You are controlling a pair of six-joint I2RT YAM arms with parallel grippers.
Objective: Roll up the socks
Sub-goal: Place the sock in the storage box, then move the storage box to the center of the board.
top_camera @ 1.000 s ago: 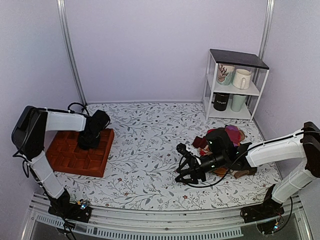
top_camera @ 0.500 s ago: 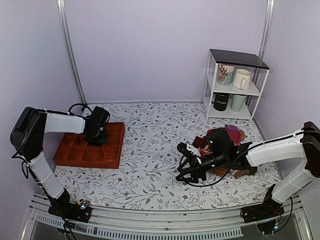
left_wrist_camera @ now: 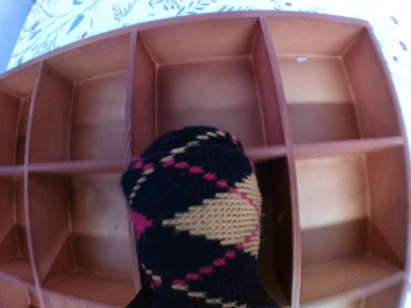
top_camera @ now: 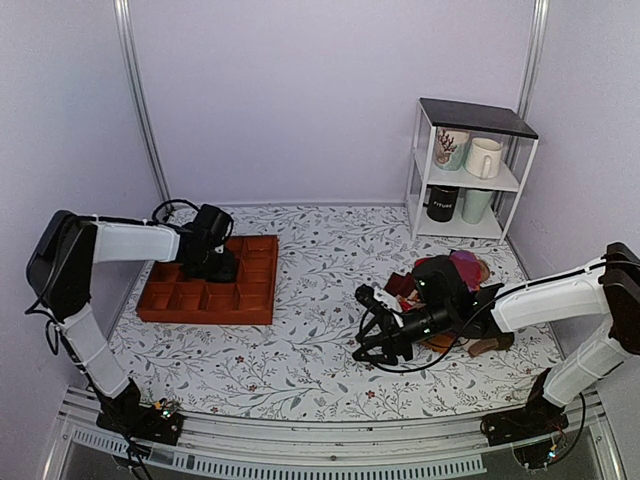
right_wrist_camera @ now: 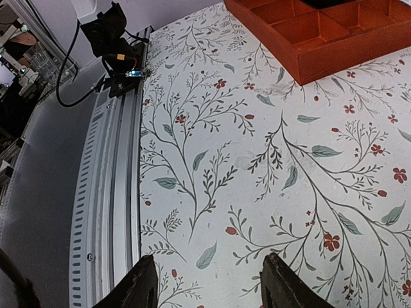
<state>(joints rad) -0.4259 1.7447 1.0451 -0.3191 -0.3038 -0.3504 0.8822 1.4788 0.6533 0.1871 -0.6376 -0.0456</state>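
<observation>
Clamped narrow in the left end effector (top_camera: pixel 212 258): the socks (left_wrist_camera: pixel 192 218), probably to stop the roll unwinding. Just below it, the divided tray (left_wrist_camera: pixel 334 192), likely the drop spot. Partly open and empty above the tabletop (right_wrist_camera: pixel 270 160): the right end effector (right_wrist_camera: pixel 209 282), with a heap (top_camera: pixel 462 272) of other clothing behind. Counted: one roll, one tray, two end effectors.

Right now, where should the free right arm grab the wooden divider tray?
Probably the right end wall of the tray, from above: thin and upright, so the open right gripper can straddle it, and nearest that arm. The left gripper holds the rolled socks over its cells.
</observation>
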